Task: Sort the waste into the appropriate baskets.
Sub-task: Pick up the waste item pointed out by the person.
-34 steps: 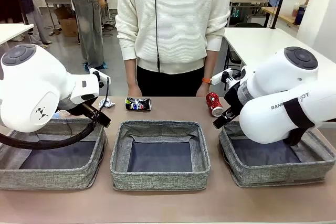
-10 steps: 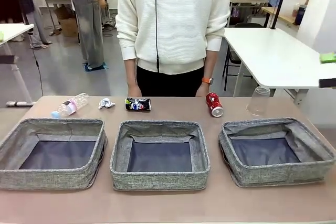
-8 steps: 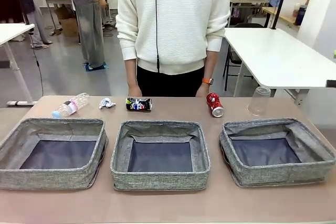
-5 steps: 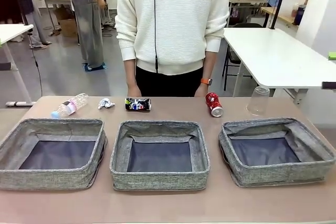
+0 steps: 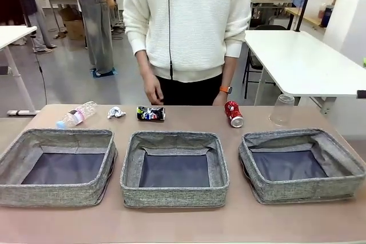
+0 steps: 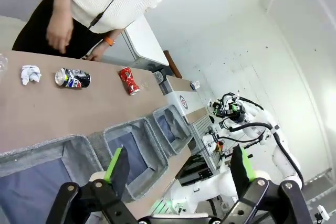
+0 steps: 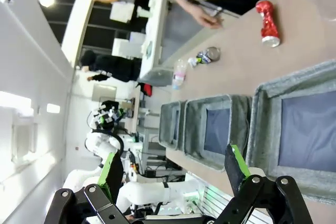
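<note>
Along the table's far edge lie a clear bottle (image 5: 76, 115), a white paper wad (image 5: 116, 112), a dark printed can (image 5: 150, 114) and a red can (image 5: 233, 114). A clear cup (image 5: 281, 110) stands upside down at the far right. Three grey baskets sit in a row in front of them: left (image 5: 51, 194), middle (image 5: 171, 195), right (image 5: 297, 190). All three hold nothing. My left gripper (image 6: 178, 166) is open, high up and out of the front view. My right gripper (image 7: 173, 174) is open too, high up and out of the front view, with the red can (image 7: 268, 22) beyond it.
A person in a white sweater stands at the far side. One hand (image 5: 153, 88) hangs above the dark can and the other (image 5: 220, 98) rests by the red can. A white table (image 5: 297, 61) stands behind at the right. Bare tabletop runs in front of the baskets.
Both arms have drawn out of the front view since the earliest frame. In the last half second the person's hand above the dark can has lifted from the table edge.
</note>
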You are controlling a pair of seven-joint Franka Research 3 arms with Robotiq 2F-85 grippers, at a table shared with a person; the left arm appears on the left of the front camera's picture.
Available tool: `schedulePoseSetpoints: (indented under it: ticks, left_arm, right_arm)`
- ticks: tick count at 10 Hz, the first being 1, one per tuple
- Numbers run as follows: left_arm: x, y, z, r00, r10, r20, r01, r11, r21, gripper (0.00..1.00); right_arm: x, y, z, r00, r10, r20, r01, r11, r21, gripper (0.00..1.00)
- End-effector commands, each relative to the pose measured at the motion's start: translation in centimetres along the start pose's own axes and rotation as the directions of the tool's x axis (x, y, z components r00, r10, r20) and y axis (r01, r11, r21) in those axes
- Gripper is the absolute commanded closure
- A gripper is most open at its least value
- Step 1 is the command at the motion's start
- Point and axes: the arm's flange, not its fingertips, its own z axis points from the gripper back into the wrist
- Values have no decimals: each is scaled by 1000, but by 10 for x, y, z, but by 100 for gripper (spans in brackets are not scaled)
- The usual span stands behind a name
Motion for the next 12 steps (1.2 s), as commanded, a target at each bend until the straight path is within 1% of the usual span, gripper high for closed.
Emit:
schedulePoseSetpoints:
  ticks: [1,10,11,12]
  left_arm:
    - [2,1,-2,1000,-27,14,27,999,-20,0]
    - [2,1,-2,1000,-27,14,27,999,-20,0]
    - [0,1,0,1000,-2,1,2,1000,1,0]
    - [7,-13,-22,993,-100,-67,111,971,210,0]
  right_arm:
    - [4,0,-2,1000,28,11,-29,999,20,0]
    - [4,0,-2,1000,28,11,-29,999,20,0]
    - [4,0,-2,1000,28,11,-29,999,20,0]
    - [4,0,-2,1000,28,11,-29,999,20,0]
